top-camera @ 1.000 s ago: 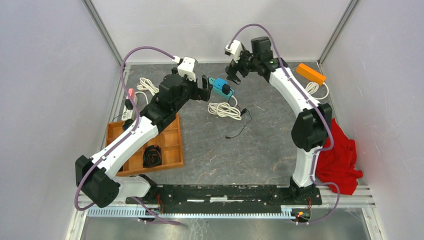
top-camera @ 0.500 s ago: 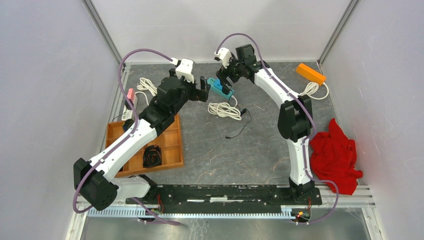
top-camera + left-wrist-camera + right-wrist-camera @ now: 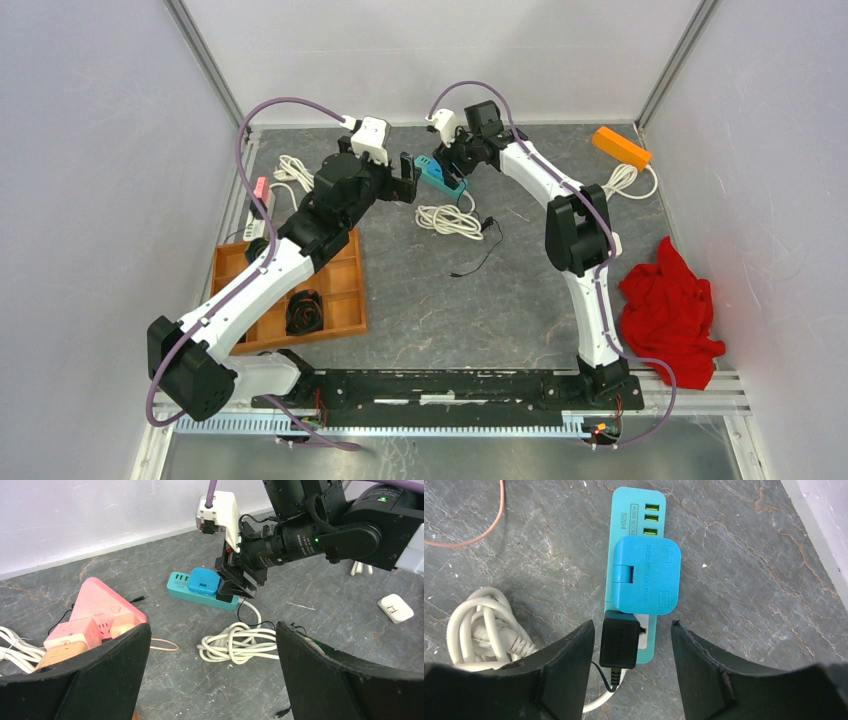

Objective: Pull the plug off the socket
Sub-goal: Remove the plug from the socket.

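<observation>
Teal strip (image 3: 638, 510) lies flat on the table (image 3: 749, 605) at the far middle. Its long axis runs straight along the gap between the fingers of the right gripper (image 3: 631, 627). The black plug (image 3: 620, 644) sits in the strip's end nearest that wrist camera, with a blue adapter (image 3: 646, 575) filling the socket just beyond it. The plug's thin lead trails back under the gripper towards the white cord (image 3: 484, 625). The right gripper hangs directly over the plug with its jaws apart and nothing held. One finger is just beside the plug's outer face, and the other stands clear across the strip's width. A squeeze would therefore act across the strip's short side, and the pull should probably go straight up off the socket face. The plug sits off-centre in the gap, so the jaws may catch the adapter's edge or the strip. The left gripper (image 3: 212, 630) is spread wide and empty, well above the table, not placed to hold the strip down.
</observation>
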`<action>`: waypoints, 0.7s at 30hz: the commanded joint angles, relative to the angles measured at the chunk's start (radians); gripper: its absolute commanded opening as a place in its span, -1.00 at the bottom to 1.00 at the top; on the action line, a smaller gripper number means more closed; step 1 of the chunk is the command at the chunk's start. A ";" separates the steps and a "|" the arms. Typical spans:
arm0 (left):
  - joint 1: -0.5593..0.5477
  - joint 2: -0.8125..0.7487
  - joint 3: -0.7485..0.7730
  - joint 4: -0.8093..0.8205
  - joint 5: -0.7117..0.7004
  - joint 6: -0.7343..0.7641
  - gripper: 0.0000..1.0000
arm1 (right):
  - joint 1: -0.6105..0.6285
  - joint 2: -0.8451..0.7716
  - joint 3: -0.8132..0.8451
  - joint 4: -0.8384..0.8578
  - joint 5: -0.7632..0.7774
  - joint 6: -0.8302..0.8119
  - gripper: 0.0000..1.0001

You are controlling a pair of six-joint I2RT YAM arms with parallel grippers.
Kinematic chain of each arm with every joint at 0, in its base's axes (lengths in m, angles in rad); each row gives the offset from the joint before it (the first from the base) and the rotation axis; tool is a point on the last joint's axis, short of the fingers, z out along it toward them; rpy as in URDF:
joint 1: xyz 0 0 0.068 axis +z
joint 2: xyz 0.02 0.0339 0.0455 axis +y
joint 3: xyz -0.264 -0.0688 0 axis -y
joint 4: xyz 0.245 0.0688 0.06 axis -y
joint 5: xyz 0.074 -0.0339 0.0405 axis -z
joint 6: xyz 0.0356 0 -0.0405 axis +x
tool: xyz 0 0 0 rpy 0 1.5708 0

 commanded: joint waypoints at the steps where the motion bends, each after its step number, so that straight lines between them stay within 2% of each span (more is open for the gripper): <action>1: 0.003 -0.024 -0.004 0.052 0.003 0.045 0.99 | 0.006 0.031 0.053 0.004 0.006 -0.004 0.24; 5: 0.002 -0.024 -0.005 0.051 0.003 0.045 0.99 | 0.004 0.048 0.055 -0.002 0.008 -0.008 0.15; 9: 0.003 -0.024 -0.005 0.053 0.003 0.046 0.99 | 0.006 0.053 0.057 -0.006 0.009 -0.011 -0.08; 14: 0.003 -0.022 -0.007 0.054 0.002 0.046 0.99 | 0.006 0.038 0.064 -0.010 0.009 -0.019 -0.78; 16: 0.002 -0.022 -0.007 0.053 -0.001 0.048 0.99 | 0.005 0.010 0.064 -0.009 0.012 -0.024 -1.00; 21: 0.003 -0.020 -0.008 0.054 -0.011 0.049 0.99 | -0.008 -0.155 -0.042 0.072 -0.005 -0.019 -1.00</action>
